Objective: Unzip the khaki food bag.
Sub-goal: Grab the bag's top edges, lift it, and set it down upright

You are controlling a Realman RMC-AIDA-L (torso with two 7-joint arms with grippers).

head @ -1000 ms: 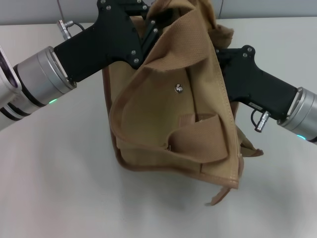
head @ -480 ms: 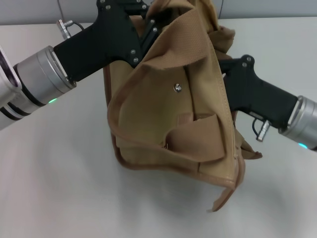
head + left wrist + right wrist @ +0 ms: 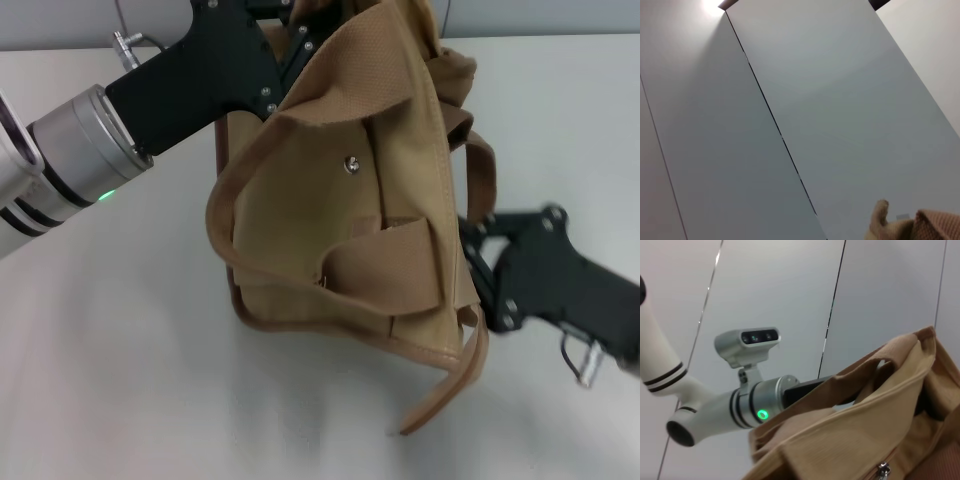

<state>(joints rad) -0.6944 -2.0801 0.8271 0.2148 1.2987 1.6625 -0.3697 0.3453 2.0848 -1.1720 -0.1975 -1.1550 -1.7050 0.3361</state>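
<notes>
The left gripper (image 3: 300,35) is at the top of the khaki food bag (image 3: 370,190), about twelve o'clock in the head view, its black body pressed into the bunched canvas at the bag's upper edge; its fingertips are buried in the fabric, clamped on it. Its silver wrist runs out toward ten o'clock. The right gripper (image 3: 475,265) sits at the bag's side near four o'clock, just beside the canvas and a brown webbing handle (image 3: 482,180) (its fingers are together). The bag hangs above the white table (image 3: 120,380), leaning and crumpled, with the silver snap (image 3: 352,165) on its front pocket facing the head camera. A second handle (image 3: 450,385) hangs down at five o'clock.
</notes>
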